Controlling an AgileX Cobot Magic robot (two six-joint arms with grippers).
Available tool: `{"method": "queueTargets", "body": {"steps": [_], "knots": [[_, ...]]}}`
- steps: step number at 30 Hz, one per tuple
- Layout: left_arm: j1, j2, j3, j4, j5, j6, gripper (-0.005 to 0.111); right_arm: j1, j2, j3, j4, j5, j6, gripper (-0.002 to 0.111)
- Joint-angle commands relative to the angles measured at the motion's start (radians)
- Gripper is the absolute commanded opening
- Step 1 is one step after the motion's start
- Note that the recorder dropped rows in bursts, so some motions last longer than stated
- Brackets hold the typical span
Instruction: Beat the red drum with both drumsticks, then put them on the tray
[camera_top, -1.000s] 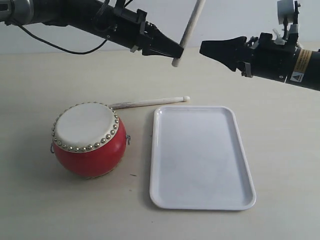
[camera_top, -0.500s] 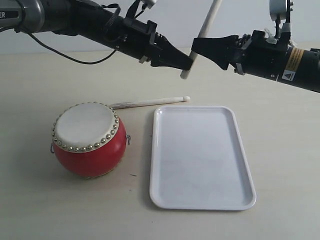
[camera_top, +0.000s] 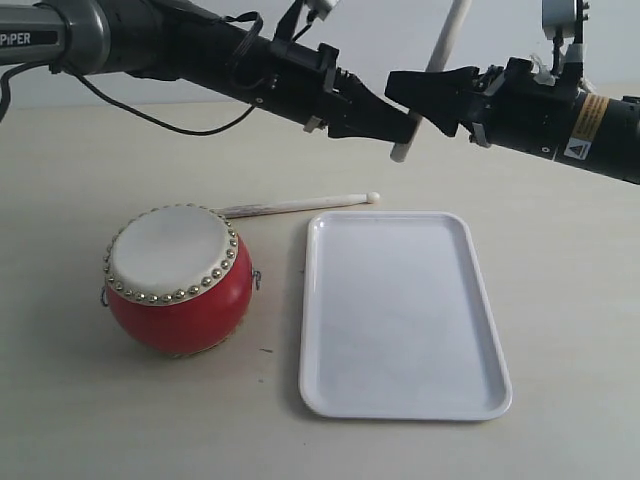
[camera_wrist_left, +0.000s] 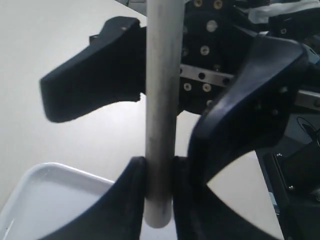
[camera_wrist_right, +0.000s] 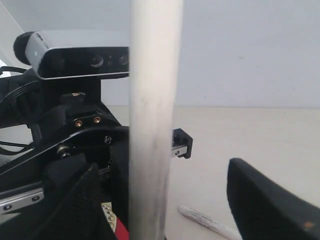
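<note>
Cream-white wood first. The held drumstick (camera_top: 449, 38) hangs in the air beyond the far short edge of the tray (camera_top: 400, 320). It is tilted, with its blunt end pointing down toward the desk (camera_top: 80, 420) and its upper length running out of the top of the exterior view.

We note the left gripper (camera_top: 408, 128) clamped on this stick close to the blunt end. In the left wrist view the left gripper (camera_wrist_left: 159, 175) presses the shaft from both sides, and a short stub pokes out past the grip.

The right gripper (camera_top: 420, 102) stands wide, one finger on each side of the same stick, further up the shaft than the left gripper's hold. In the right wrist view the right gripper (camera_wrist_right: 162, 167) has the shaft between its fingers with a plain gap on one side. It is not closed on the stick. On the other side we cannot tell whether finger and wood touch.

The second drumstick (camera_top: 300, 205) lies flat on the desk just beyond the tray's far short edge, roughly parallel to it and a little apart. Its bead tip sits by the drum-side half of that edge. Its other end is hidden behind the red drum (camera_top: 178, 280).

The drum rests on the desk beside the tray's long side, near but not touching, with its studded cream skin facing up.

The tray lies flat on the desk, apart from both drumsticks.
</note>
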Motion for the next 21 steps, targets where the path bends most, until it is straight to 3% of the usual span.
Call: {"method": "queueTargets", "body": {"steps": [1,7,21], "knots": [[-0.009,-0.016,0.001,-0.019,0.001,0.009,0.000,0.001,-0.012,-0.010,-0.011,-0.011,0.004,0.067],[-0.008,-0.016,0.001,-0.047,0.001,0.010,0.000,0.001,-0.012,-0.010,-0.009,-0.011,0.024,0.058],[-0.016,-0.014,0.001,-0.063,0.001,-0.002,0.000,0.001,-0.012,-0.010,0.009,-0.011,0.034,0.018]]}}
